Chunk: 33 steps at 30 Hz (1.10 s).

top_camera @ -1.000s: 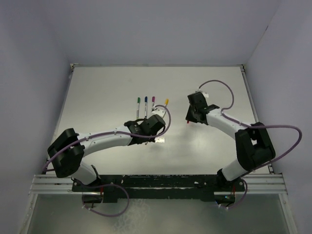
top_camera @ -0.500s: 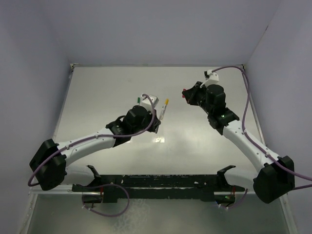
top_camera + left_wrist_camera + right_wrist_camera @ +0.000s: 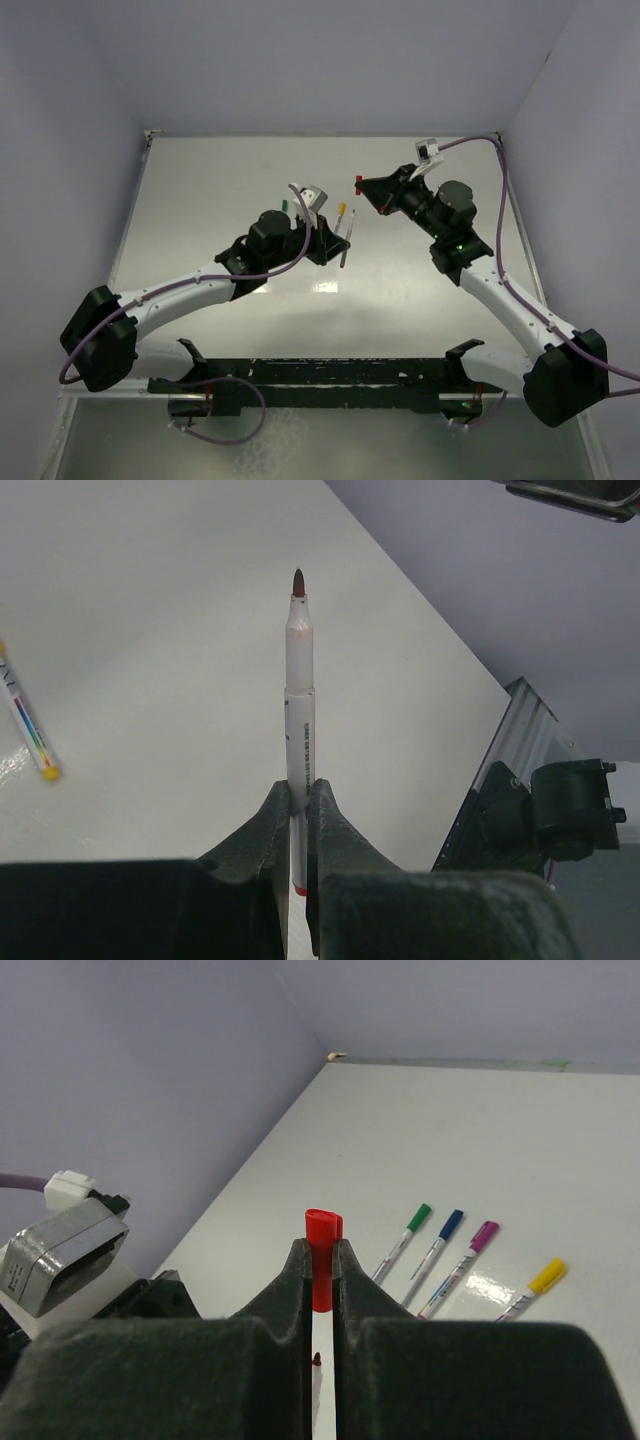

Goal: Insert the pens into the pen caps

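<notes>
While four pens (image 3: 437,1245) lie capped, left end effector (image 3: 298,800) clamps the fifth pen (image 3: 299,680), right end effector (image 3: 320,1260) its red cap (image 3: 322,1228).

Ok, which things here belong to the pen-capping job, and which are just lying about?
Job: uncapped pen held in the left fingers; red cap held in the right fingers; green-capped pen, blue-capped pen, magenta-capped pen and yellow-capped pen on the table, already done.
Not the job: purple cable and black base frame, both rig fixtures rather than loose items.
</notes>
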Each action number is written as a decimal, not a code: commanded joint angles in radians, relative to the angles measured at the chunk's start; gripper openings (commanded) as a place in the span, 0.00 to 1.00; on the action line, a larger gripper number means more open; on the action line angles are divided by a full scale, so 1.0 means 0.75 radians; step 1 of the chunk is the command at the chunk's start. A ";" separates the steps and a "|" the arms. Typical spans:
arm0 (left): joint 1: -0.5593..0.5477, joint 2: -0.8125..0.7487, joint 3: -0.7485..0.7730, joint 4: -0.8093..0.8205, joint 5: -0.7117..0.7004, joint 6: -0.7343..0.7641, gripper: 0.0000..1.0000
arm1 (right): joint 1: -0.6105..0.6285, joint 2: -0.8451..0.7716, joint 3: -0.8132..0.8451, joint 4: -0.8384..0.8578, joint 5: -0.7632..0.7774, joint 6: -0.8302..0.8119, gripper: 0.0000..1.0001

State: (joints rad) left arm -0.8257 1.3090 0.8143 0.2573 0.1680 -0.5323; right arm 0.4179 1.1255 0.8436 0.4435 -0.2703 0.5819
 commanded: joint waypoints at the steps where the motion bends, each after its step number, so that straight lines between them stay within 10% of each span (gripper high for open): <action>1: 0.011 -0.020 -0.016 0.203 0.100 -0.045 0.00 | -0.005 0.005 -0.018 0.160 -0.150 0.036 0.00; 33: 0.066 -0.076 -0.089 0.318 0.123 -0.098 0.00 | -0.005 0.040 -0.098 0.320 -0.184 0.121 0.00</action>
State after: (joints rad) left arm -0.7853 1.2877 0.7536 0.4335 0.2359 -0.5926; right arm 0.4179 1.1580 0.7746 0.6106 -0.4103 0.6647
